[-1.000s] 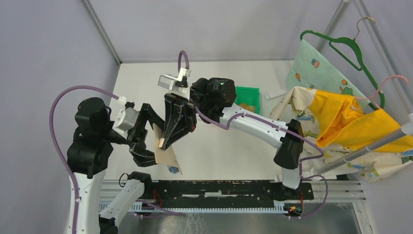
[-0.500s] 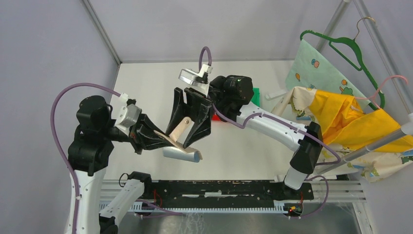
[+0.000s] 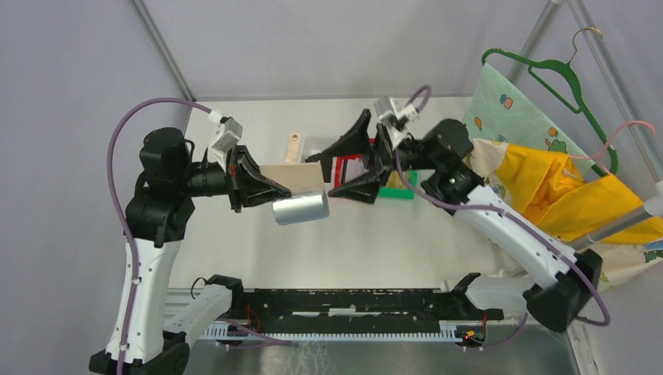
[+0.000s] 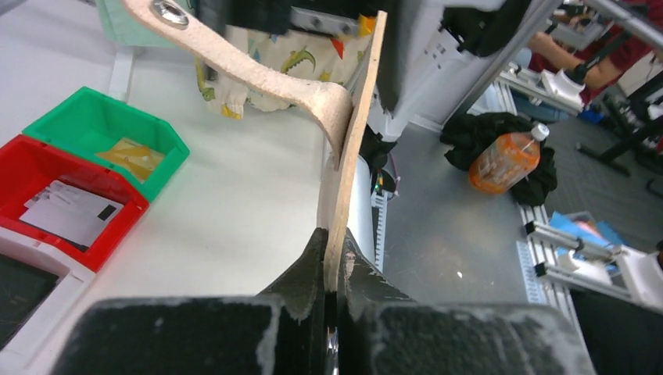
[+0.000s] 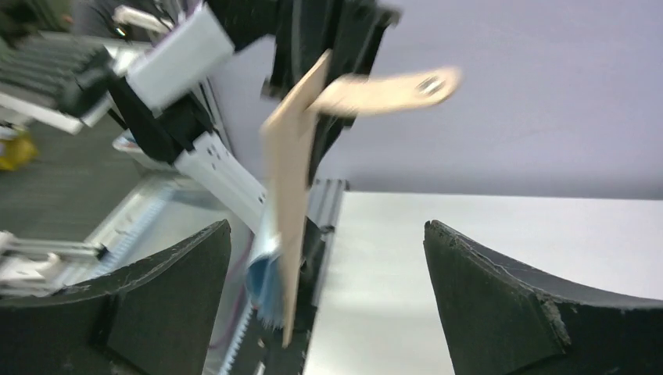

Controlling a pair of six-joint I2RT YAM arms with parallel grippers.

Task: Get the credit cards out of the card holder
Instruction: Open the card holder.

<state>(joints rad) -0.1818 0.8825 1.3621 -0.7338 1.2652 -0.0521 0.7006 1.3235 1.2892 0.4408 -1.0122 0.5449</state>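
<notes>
Reaching rightward, left tool [image 3: 270, 190] pinches the card holder [image 3: 294, 178] aloft.

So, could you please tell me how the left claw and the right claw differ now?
The left claw is shut, pinching the edge of the card holder; the right claw stands wide open and holds nothing. The left claw sits left of the card holder, the right claw on its right. Both are black, raised off the table, and point toward each other.
</notes>
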